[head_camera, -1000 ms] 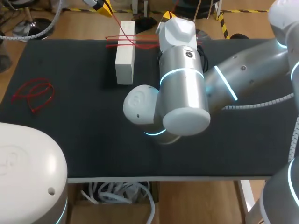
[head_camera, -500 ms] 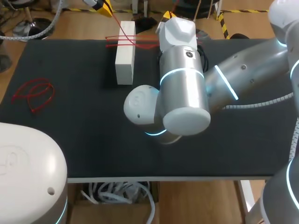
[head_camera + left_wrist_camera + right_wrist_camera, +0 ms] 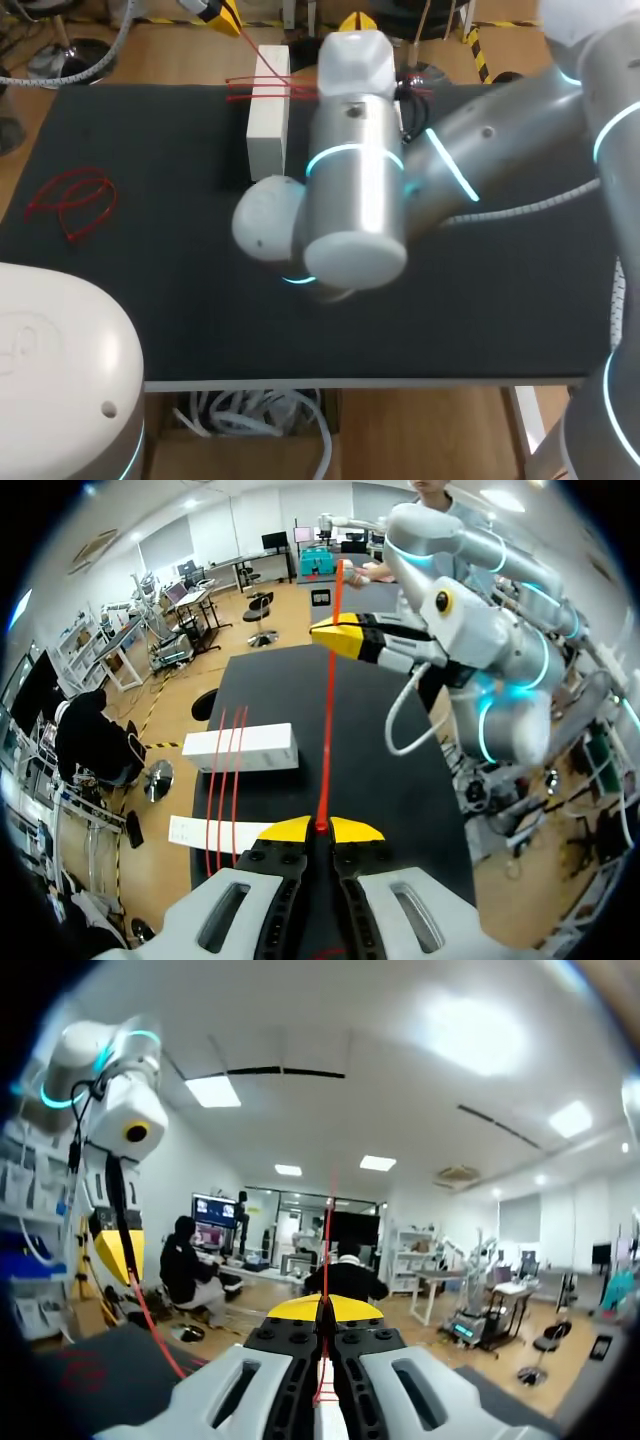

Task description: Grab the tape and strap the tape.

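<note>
A white block (image 3: 268,112) lies at the table's far edge with red tape (image 3: 262,88) strung across it in several strands. My left gripper (image 3: 222,14) hovers beyond the block's far end, shut on a red tape strand (image 3: 328,700) that runs ahead from its tips (image 3: 320,828). My right gripper (image 3: 357,20) is past the far edge to the right of the block, shut on another red strand (image 3: 326,1245) at its tips (image 3: 322,1310). The left wrist view shows the block (image 3: 240,748) and the right gripper (image 3: 350,640) ahead.
A loose loop of red tape (image 3: 72,202) lies on the left of the black table (image 3: 150,290). My right arm's big silver links (image 3: 350,200) hang over the table's middle. The left arm's white base (image 3: 60,370) fills the near left corner.
My right arm has swung to the left over the table, and its gripper shifted slightly left with it. The left gripper, the block and the loose loop stayed put.
</note>
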Controlling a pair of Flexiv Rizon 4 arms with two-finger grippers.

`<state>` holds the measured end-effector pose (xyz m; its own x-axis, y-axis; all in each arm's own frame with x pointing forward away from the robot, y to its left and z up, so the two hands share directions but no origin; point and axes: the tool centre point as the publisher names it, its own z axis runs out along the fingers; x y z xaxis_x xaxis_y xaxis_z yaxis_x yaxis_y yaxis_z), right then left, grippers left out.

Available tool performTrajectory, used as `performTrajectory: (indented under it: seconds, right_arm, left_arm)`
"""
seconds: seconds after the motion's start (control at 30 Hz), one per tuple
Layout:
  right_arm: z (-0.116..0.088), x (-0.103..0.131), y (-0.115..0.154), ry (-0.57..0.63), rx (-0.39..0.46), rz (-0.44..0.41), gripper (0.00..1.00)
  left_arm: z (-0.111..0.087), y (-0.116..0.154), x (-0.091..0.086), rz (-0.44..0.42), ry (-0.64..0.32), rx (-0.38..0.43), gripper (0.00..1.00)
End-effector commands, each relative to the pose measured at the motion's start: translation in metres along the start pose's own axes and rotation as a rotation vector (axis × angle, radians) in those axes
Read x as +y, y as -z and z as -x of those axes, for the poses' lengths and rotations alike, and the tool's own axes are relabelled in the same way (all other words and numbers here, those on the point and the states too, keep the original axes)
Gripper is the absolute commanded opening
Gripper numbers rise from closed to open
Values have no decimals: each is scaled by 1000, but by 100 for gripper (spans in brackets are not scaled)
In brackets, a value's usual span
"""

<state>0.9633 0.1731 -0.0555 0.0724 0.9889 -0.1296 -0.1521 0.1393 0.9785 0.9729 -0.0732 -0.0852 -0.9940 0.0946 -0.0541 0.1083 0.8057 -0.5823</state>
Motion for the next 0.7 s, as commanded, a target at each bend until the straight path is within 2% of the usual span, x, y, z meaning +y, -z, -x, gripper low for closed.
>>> performTrajectory:
  seconds: [0.03,0.17,0.47,0.7]
  right_arm:
    - [-22,9,-1,316,-135,84,0]
    - [-28,15,-2,471,-146,134,0]
    - [-27,25,-6,783,-200,210,0]
    - [-36,28,-3,982,-239,266,0]
  left_arm:
    - [1,1,0,3,1,4,0]
    - [1,1,0,3,1,4,0]
    - [1,1,0,3,1,4,0]
    - [1,1,0,3,1,4,0]
